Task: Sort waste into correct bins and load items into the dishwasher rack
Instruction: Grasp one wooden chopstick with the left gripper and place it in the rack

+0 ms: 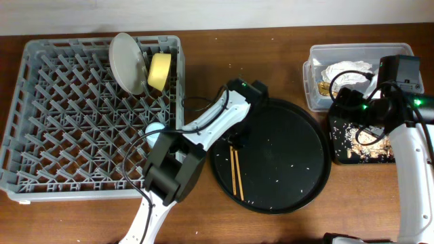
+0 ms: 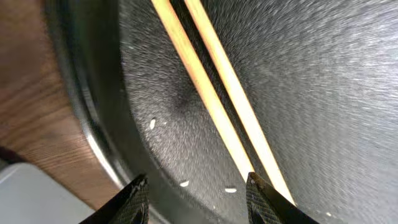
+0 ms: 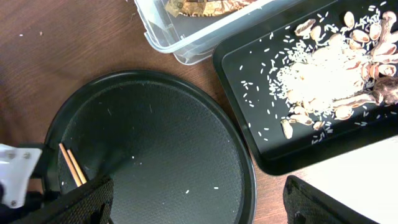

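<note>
No text, label, brand, number or sign can be read in any view; the golden-brown scrap [image 3: 205,5] in the clear plastic rectangular tub [image 3: 171,34], at twelve o'clock in the right wrist view, has darker mottling, too blurred to tell whether it is print.

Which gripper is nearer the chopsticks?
Left. The left gripper hangs open directly over the chopsticks on the round tray; the right gripper is off by the rectangular tray.
</note>
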You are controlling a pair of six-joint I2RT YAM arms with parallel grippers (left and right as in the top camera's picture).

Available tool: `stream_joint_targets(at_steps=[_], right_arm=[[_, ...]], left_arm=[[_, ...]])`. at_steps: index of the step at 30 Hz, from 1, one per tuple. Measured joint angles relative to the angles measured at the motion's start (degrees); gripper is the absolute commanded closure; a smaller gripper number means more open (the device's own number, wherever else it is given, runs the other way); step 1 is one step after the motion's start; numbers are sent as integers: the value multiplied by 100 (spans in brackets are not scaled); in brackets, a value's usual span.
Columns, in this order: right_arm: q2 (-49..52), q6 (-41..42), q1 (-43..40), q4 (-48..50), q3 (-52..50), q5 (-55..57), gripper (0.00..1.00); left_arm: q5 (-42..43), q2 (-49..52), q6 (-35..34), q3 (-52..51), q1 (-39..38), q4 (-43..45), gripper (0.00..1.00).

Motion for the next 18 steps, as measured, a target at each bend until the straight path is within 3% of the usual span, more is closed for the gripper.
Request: stream_joint_targets(at_steps=[9, 13, 14, 17, 18], right_arm=[[0, -4, 0, -2, 0, 0, 11], [0, -2, 0, -37, 0, 0, 11], [0, -4, 0, -68, 0, 0, 11], [0, -2, 0, -70, 0, 0, 11], [0, -2, 0, -72, 0, 0, 12]], left_arm=[[46, 4, 0, -221, -120, 774, 51], [87, -127, -11, -544, -278, 1314, 72], [153, -149, -20, -588, -280, 1364, 85], [348, -160, -50, -610, -280, 1429, 99], [356, -160, -98, -610, -280, 1438, 99]])
